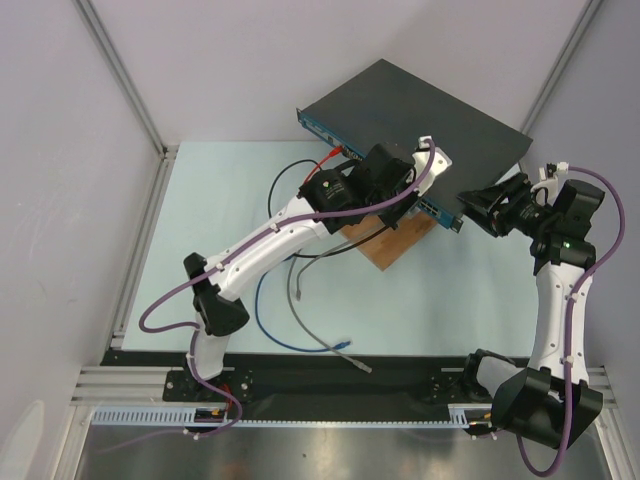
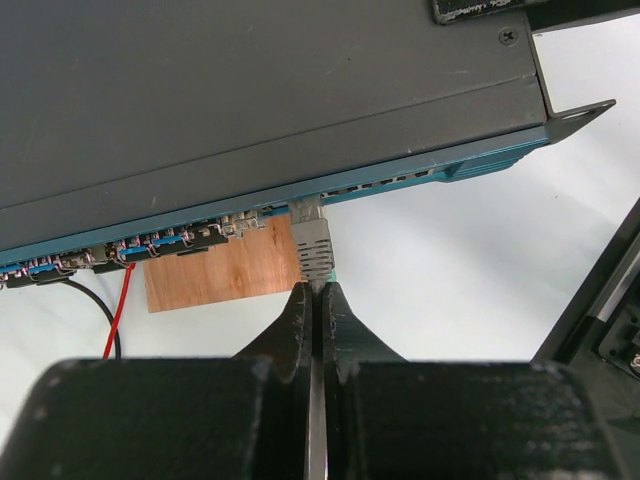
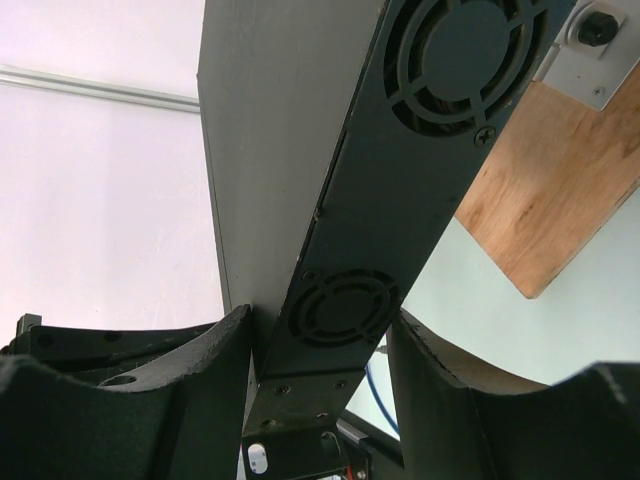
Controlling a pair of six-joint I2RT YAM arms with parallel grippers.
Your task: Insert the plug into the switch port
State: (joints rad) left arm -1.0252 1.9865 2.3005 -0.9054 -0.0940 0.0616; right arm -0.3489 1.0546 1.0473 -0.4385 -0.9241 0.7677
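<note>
The switch (image 1: 410,105) is a flat black box with a blue front strip (image 2: 400,180) lined with small sockets. It is held up well above a wooden board. The grey plug (image 2: 310,238) stands with its front end in the mouth of one socket; I cannot tell how deep it sits. My left gripper (image 2: 316,290) is shut on the grey cable directly behind the plug's ribbed boot. My right gripper (image 3: 320,335) clamps the switch's right end, the side with round fan grilles (image 3: 342,305). One of its fingers (image 3: 225,350) is on the top face and the other is underneath.
A brown wooden board (image 1: 385,245) lies under the switch's front edge. Several other plugs (image 2: 150,245) fill sockets left of mine, with red and black leads (image 1: 320,162). A blue cable (image 1: 268,320) and a loose grey cable (image 1: 325,340) lie on the table near the arm bases.
</note>
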